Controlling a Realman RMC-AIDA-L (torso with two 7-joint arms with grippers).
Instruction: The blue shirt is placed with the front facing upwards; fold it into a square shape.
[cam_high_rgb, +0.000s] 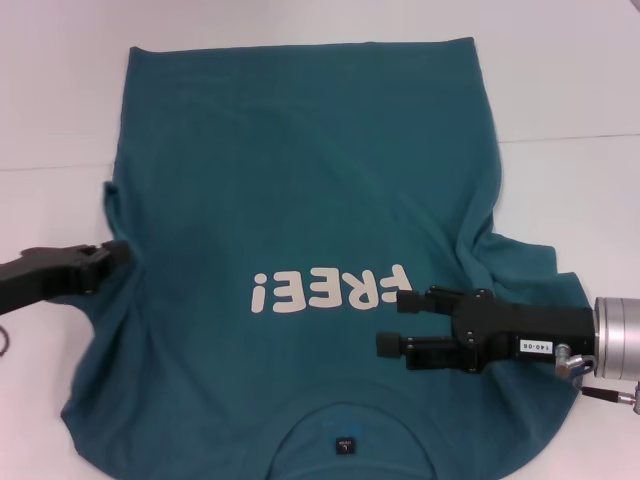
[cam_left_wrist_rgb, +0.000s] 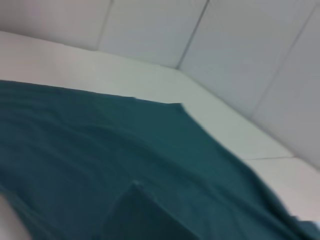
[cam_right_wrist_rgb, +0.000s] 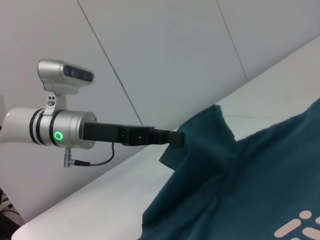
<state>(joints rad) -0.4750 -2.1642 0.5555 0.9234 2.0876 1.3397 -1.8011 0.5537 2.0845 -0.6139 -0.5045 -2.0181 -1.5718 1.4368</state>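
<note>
The blue shirt (cam_high_rgb: 300, 180) lies front-up on the white counter (cam_high_rgb: 580, 90), collar w/ small dark label (cam_high_rgb: 343, 441) nearest the robot, hem at the far side. Pale "FREE!" lettering (cam_high_rgb: 330, 290) reads upside down in the head view, just above the collar area.

Left end effector (cam_high_rgb: 118, 255) sits at the shirt's left edge, at the sleeve, its dark fingers closed on a pinch of the fabric; cloth there is bunched and pulled slightly up off the counter. Right wrist view confirms: left end effector (cam_right_wrist_rgb: 176, 139) grips the sleeve edge, shirt (cam_right_wrist_rgb: 240, 180) rising to a peak at the tip, silver wrist w/ green ring light (cam_right_wrist_rgb: 59, 135) behind it, camera housing (cam_right_wrist_rgb: 65, 75) on top.

Right end effector (cam_high_rgb: 392, 322) hovers over the shirt's right chest, just beside the lettering's end, two black fingers (cam_high_rgb: 412, 300) set apart, nothing between them. It doesn't touch the cloth. Right sleeve (cam_high_rgb: 530, 265) is rumpled, w/ folds running toward the armpit.

Left wrist view shows only shirt fabric (cam_left_wrist_rgb: 100, 150) spread over the counter (cam_left_wrist_rgb: 225, 120), one far hem corner (cam_left_wrist_rgb: 181, 105) lying flat, a raised fold (cam_left_wrist_rgb: 135, 205) close to the lens, pale wall panels (cam_left_wrist_rgb: 150, 25) beyond
</note>
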